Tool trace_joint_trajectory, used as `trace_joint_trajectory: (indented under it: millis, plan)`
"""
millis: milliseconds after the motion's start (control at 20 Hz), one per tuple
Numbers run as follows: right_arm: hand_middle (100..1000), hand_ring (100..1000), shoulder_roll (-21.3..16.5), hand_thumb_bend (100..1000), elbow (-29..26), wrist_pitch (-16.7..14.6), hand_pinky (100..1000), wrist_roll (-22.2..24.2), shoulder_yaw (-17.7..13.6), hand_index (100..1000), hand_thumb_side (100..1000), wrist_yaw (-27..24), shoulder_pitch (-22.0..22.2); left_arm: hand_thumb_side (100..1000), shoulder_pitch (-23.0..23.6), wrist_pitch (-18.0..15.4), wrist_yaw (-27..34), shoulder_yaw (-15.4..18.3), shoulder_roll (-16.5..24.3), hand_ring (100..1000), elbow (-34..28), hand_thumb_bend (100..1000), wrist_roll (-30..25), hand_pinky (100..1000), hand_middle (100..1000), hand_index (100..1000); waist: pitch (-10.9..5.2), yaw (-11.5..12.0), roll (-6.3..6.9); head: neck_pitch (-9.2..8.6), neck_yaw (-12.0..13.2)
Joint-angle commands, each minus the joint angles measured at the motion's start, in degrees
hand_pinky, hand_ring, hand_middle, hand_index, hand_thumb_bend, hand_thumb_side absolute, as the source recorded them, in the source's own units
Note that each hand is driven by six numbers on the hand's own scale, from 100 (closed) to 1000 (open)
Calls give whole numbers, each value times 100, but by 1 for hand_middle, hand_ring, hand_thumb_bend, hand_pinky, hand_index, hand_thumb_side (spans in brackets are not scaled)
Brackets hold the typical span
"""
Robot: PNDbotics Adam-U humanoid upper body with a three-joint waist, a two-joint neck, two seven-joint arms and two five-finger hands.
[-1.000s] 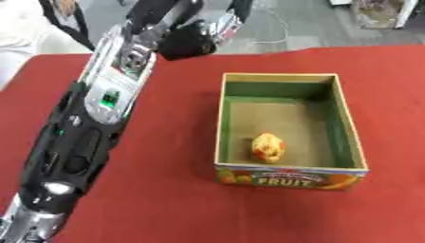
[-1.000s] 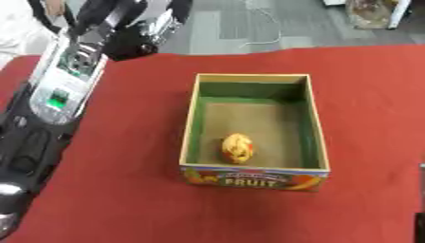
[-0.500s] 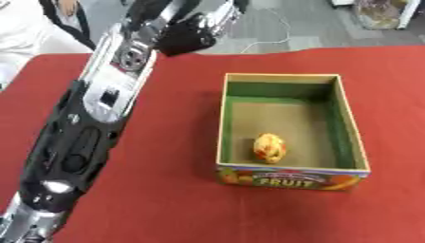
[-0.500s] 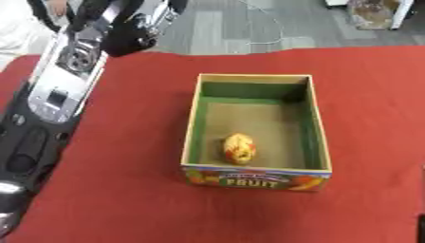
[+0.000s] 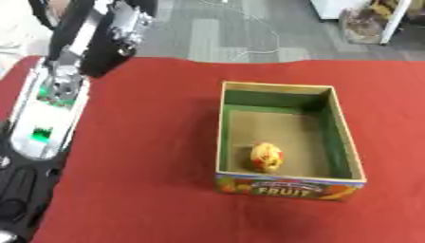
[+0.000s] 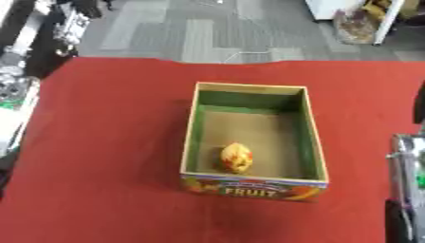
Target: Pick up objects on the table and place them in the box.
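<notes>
Left arm [image 5: 58, 95] has swung back; fruit [image 5: 266, 157] lies in box [image 5: 283, 187].

Left arm [image 5: 50, 109] runs up the left side from the lower corner to the top, its hand [image 5: 124, 23] raised at the far end, fingers unreadable; right arm [image 6: 407, 180] shows only as a sliver at the right edge.

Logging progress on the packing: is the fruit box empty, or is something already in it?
Not empty. One yellow and red fruit lies on the floor of the open box, near its front wall. The rest of the floor is bare.
</notes>
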Motion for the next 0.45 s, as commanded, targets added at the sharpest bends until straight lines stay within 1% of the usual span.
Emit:
trace_joint_trajectory:
  millis: [50, 200, 350, 450]
  plan:
    - [628, 856, -78, 100, -114, 5, 852, -14, 17, 814, 1000, 38, -52, 1000, 190, 269, 296, 499, 216, 653, -531, 100, 286, 514, 624, 905, -129, -38, -11, -28, 43]
    - [628, 856, -64, 100, -114, -4, 851, 5, 40, 814, 1000, 33, -65, 1000, 400, 534, 561, 895, 306, 651, -948, 100, 551, 513, 622, 903, -123, -75, 5, -41, 108]
    - [628, 856, -54, 100, -114, -11, 851, 17, 56, 814, 1000, 27, -63, 1000, 444, 791, 825, 972, 389, 650, -1068, 100, 815, 512, 621, 901, -125, -65, 16, -36, 126]
    - [628, 856, -51, 100, -114, -15, 851, 20, 60, 814, 1000, 26, -60, 1000, 454, 860, 1008, 956, 435, 648, -1080, 100, 997, 511, 618, 900, -128, -56, 20, -35, 131]
